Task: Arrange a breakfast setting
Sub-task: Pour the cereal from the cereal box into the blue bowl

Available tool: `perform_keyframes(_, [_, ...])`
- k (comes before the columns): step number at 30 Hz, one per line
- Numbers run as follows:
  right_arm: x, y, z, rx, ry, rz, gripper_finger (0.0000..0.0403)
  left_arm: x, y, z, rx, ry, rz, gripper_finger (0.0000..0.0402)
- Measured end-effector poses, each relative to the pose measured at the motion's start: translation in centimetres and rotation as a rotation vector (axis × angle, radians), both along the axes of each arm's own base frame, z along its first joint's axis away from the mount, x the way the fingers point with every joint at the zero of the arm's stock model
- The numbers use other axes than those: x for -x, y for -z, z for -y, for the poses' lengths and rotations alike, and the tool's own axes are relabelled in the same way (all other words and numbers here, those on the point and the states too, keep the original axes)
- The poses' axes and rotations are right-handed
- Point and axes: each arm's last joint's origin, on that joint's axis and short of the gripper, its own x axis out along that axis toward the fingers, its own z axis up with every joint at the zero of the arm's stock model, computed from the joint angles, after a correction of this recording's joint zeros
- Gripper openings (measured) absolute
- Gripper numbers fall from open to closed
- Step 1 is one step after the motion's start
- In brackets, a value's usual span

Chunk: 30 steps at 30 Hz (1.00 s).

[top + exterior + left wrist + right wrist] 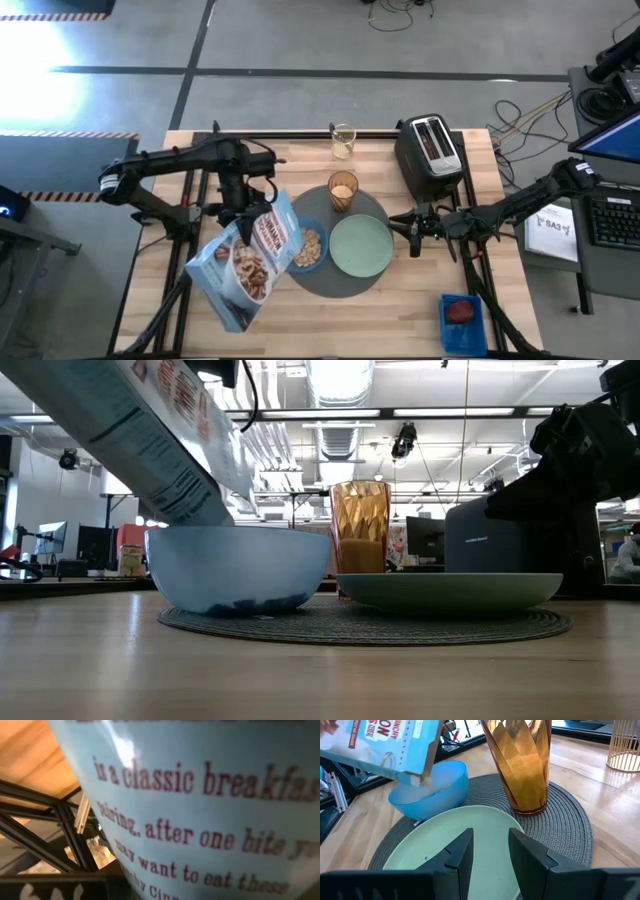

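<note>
A round dark-grey mat lies at the table's middle. On it stand a small blue bowl with cereal in it, a pale green plate and a glass of orange drink. My left gripper is shut on the blue cereal box, which is tilted above the bowl. My right gripper is open and empty, level above the plate's right rim. The pale spoon is out of view. My left gripper holds the cereal box by its far side, coming from the table's far side. The box partly hides the fingers. The box is lifted clear and tilted, its open lower corner just above the bowl.
A black toaster stands at the far right. A pale glass stands at the far edge. A blue container with something red in it sits at the near right. There is bare wood at the near edge.
</note>
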Motion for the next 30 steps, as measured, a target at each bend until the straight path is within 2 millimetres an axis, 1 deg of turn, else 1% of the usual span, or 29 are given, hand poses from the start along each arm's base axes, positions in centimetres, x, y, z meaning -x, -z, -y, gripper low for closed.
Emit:
perform_keyframes(12, [0.0,0.0,0.0,0.0,0.0,0.0,0.0114,0.1,-0.3,0.0,-0.002,-0.001,0.013,0.0125])
perform_keyframes(15, [0.0,0.0,0.0,0.0,0.0,0.0,0.0114,0.1,-0.4,-0.6,-0.006,-0.027,0.012,0.0125])
perform_keyframes(19, [0.0,0.0,0.0,0.0,0.0,0.0,0.0114,0.1,-0.3,-0.6,-0.021,-0.033,0.001,0.0125])
perform_keyframes(21, [0.0,0.0,0.0,0.0,0.0,0.0,0.0114,0.2,-0.4,-1.0,-0.022,-0.051,-0.005,0.0125])
perform_keyframes(30, [0.0,0.0,0.0,0.0,0.0,0.0,0.0114,0.3,-0.1,-0.9,-0.021,-0.056,-0.03,0.0125])
